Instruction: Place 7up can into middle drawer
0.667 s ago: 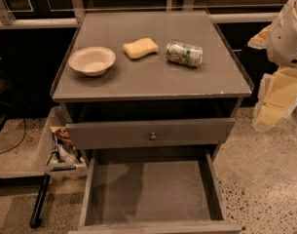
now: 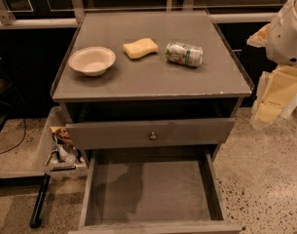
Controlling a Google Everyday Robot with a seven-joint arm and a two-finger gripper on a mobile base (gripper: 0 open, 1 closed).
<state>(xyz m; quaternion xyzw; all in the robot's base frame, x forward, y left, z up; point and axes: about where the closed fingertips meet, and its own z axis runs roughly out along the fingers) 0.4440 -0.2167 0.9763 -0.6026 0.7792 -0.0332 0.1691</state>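
Nothing on the cabinet has shifted since the earlier frame, and the gripper hangs at the same spot by the right edge of the frame, beside the cabinet top and well apart from the 7up can. Whether it stands open or closed I cannot tell; it has no hold of the can.

In this 1 camera view the can lies on its side right of centre on the cabinet top, near the yellow sponge. I judge it light, thin-walled, easily dented, smooth and apt to roll; a hold across the middle of its barrel suits best.

The white bowl at upper left looks empty. The middle drawer, pulled out at the bottom of the frame, has nothing on its faintly stained floor. A bin at lower left holds clutter.
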